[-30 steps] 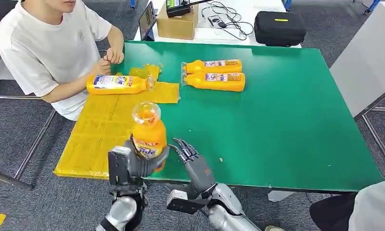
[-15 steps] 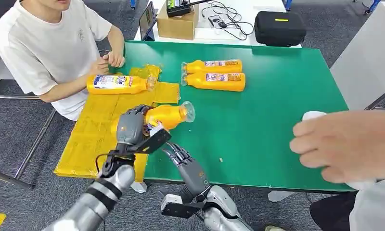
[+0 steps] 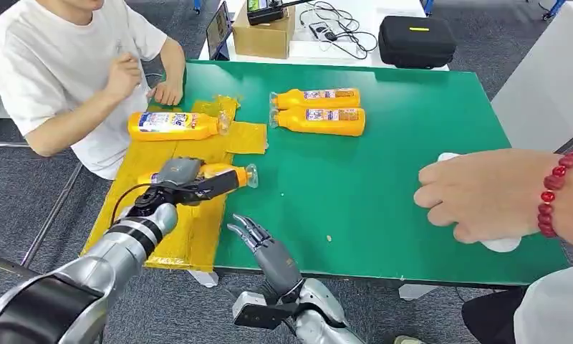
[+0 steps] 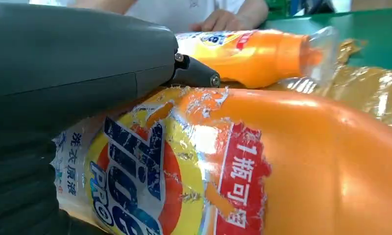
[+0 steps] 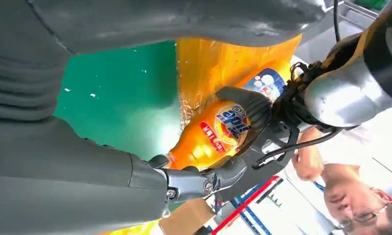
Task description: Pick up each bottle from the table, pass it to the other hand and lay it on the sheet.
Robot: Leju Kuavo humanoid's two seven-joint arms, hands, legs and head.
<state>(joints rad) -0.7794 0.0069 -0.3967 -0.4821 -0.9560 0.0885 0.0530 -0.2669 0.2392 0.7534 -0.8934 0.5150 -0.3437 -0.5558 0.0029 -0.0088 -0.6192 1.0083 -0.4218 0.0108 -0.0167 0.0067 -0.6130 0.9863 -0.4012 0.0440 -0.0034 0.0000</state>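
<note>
Head view: right hand hovered empty at table's near edge, fingers spread. Left hand grasped bottle, laid sideways over yellow sheet at table's left edge. Placing step; next, release. Two bottles waited far side.

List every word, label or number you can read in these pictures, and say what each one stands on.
"1瓶可" in white on the red patch of the held bottle
"洗衣原液" in small blue characters on that bottle's label, beside the left hand
Big blue brand letters on the same label: "Tide", with "PRO" below.
Bottle on the sheet: label too small.
Two bottles on the table: labels too small.
</note>
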